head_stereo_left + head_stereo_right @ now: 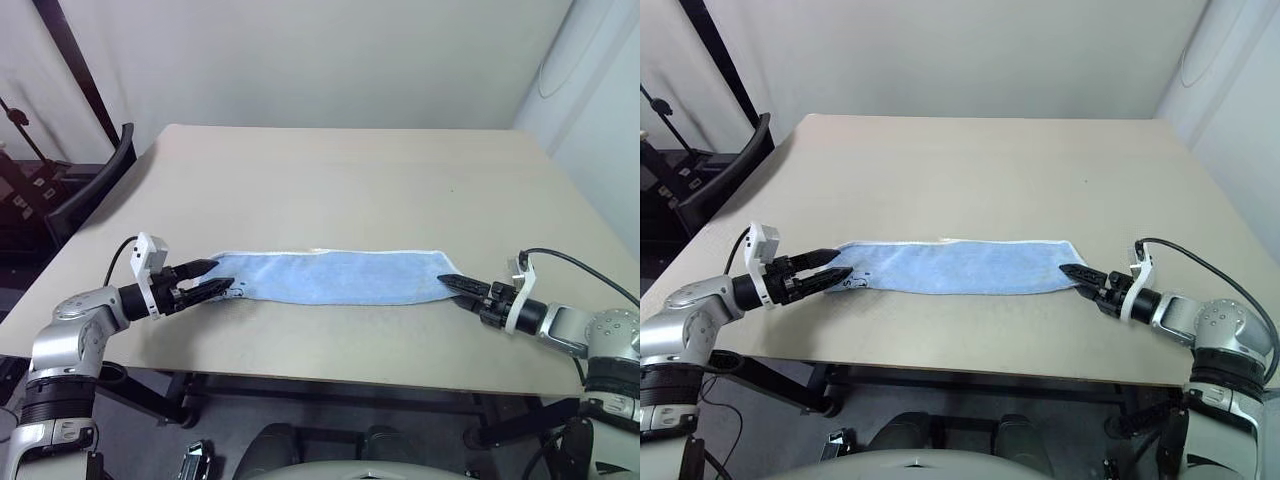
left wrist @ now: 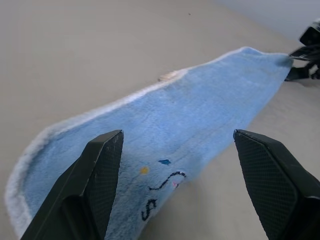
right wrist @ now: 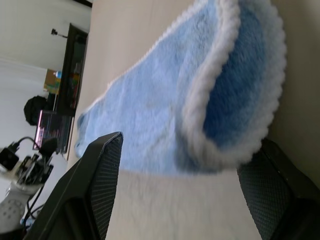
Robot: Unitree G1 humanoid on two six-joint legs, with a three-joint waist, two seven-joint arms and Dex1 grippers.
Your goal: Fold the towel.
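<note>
Light blue terry towel (image 1: 330,277), folded lengthwise, stretches between left gripper (image 1: 207,278) and right gripper (image 1: 462,287); both spread, one at each end.

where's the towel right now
The towel lies flat as a long folded strip near the table's front edge in the head views, stretched between the open left gripper and open right gripper.
</note>
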